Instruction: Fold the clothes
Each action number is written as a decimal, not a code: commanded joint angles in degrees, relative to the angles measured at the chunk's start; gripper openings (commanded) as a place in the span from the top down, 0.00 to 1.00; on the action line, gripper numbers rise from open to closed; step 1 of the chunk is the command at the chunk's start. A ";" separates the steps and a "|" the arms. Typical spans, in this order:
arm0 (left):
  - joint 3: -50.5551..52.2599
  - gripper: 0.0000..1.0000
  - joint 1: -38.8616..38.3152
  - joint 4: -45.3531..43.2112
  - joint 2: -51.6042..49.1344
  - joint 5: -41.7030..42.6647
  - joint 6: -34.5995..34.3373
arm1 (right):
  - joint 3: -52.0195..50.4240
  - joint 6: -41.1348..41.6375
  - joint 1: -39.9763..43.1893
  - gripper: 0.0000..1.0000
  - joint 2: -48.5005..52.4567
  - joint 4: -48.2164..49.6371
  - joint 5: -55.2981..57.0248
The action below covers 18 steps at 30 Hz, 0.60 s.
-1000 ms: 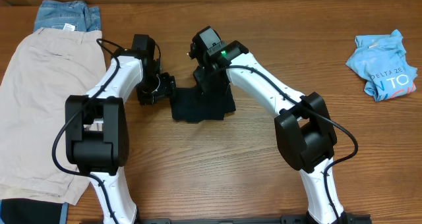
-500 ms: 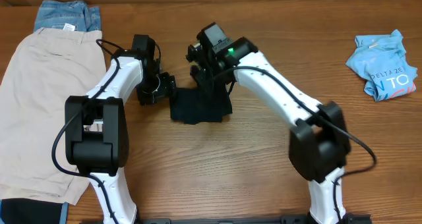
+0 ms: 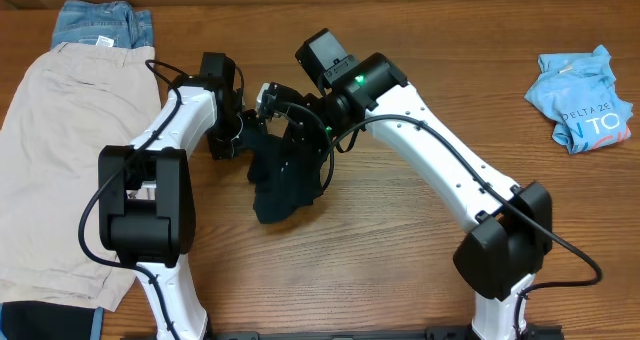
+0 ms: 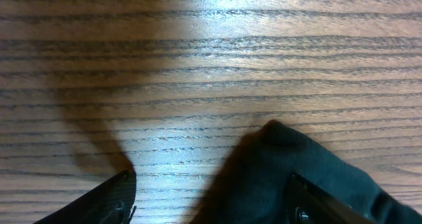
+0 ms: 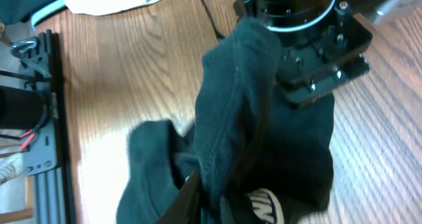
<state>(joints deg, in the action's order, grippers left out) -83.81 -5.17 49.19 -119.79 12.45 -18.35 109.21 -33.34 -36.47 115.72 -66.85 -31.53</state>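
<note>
Wood-grained table (image 3: 400,280), and at its centre the black T-shirt (image 3: 285,180), a limp, light knit, is bunched in my right claw (image 5: 210,199), which is pinched tight on a thin fold. It will sag and slip, so I judge a hem edge the better hold; my left claw (image 4: 212,196) gapes wide at its ten o'clock, empty. Beige shorts (image 3: 70,150) lie at the table's nine o'clock, a crumpled light-blue tee (image 3: 580,95) at two.

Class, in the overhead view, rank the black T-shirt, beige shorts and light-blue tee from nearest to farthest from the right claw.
1. Black T-shirt, centre, gripped by the right claw.
2. Beige shorts, far left.
3. Light-blue tee, far right.
</note>
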 commanded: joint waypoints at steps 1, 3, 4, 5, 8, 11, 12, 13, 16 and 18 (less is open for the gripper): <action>2.03 0.25 -0.13 -0.92 -1.64 -0.81 -0.57 | -0.98 -0.13 0.11 0.87 3.26 2.05 -1.99; 2.03 0.25 -0.15 -0.79 -1.64 -0.83 -0.55 | -1.33 1.95 0.09 0.86 4.87 3.85 -1.31; 2.03 0.25 -0.13 -0.74 -1.64 -0.83 -0.55 | -1.53 2.99 0.09 0.86 5.79 5.01 -1.11; 2.03 0.25 -0.13 -0.70 -1.64 -0.83 -0.55 | -1.60 3.98 0.09 0.86 6.45 6.03 -0.92; 2.03 0.24 -0.13 -0.52 -1.64 -0.83 -0.55 | -1.60 8.00 0.11 0.86 8.37 9.14 1.11; 2.03 0.24 -0.13 -0.24 -1.64 -0.85 -0.50 | -1.60 11.69 0.11 0.86 9.27 11.47 6.60; 2.03 0.24 -0.13 -0.15 -1.64 -0.85 -0.50 | -1.60 13.33 0.11 0.86 9.38 12.13 9.27; 2.03 0.24 -0.13 -0.13 -1.64 -0.85 -0.52 | -1.60 14.80 0.11 0.86 9.44 12.57 11.96; 2.03 0.24 -0.13 -0.04 -1.64 -0.85 -0.50 | -1.53 15.72 0.11 0.86 9.42 12.22 16.92; 2.03 0.24 -0.13 0.00 -1.64 -0.85 -0.50 | -1.36 17.18 0.28 0.83 8.96 11.56 17.92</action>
<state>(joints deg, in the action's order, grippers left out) -83.81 -5.17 49.25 -119.79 12.43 -18.50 107.66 -19.90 -36.45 125.21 -55.05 -19.27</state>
